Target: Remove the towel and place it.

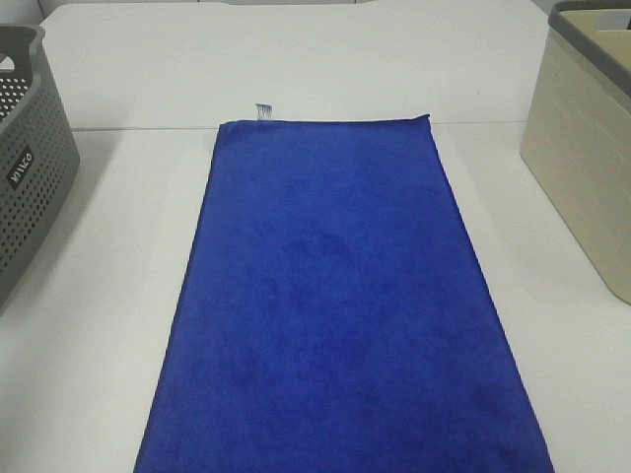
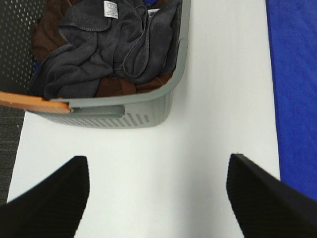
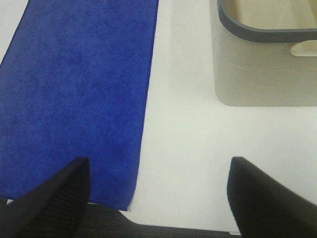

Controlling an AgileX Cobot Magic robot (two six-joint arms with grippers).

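The royal-blue towel (image 1: 335, 305) lies spread flat on the white table (image 1: 108, 296), running from mid-table to the near edge, with a small white tag (image 1: 263, 111) at its far left corner. Neither gripper shows in the exterior high view. My left gripper (image 2: 157, 198) is open over bare table, with the towel's edge (image 2: 294, 89) to one side and the grey basket (image 2: 124, 116) ahead. My right gripper (image 3: 157, 196) is open above the table's front edge, one finger (image 3: 54, 198) over the towel's corner (image 3: 74, 99), nothing between the fingers.
A grey perforated basket (image 1: 30, 168) stands at the left, holding dark grey and brown cloths (image 2: 104, 49). A beige bin (image 1: 592, 148) with a grey rim stands at the right; its visible inside (image 3: 262, 15) looks empty.
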